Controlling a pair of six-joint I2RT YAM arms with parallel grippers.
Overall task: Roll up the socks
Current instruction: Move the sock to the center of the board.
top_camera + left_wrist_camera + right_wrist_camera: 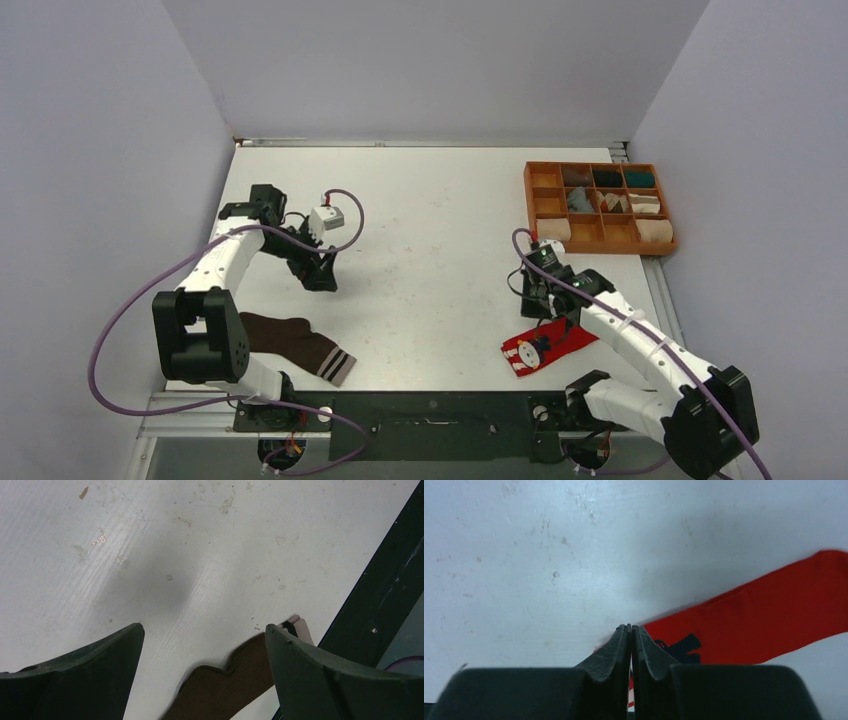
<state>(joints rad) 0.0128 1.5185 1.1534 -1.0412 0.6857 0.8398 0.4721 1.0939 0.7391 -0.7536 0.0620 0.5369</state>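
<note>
A red sock (545, 350) with a white figure lies flat near the table's front right; in the right wrist view the red sock (774, 615) runs off to the right. My right gripper (547, 312) hangs just above the sock's far edge. Its fingertips (631, 626) are pressed together and shut, with no fabric between them. A dark brown sock (295, 343) with a pale-striped cuff lies at the front left. My left gripper (322, 280) hovers behind it, open and holding nothing (205, 627). The brown sock (225, 690) shows between its fingers on the table below.
An orange compartment tray (600, 246) with several rolled bundles stands at the back right. The dark frame rail (380, 595) runs along the table's near edge. Purple cables loop off both arms.
</note>
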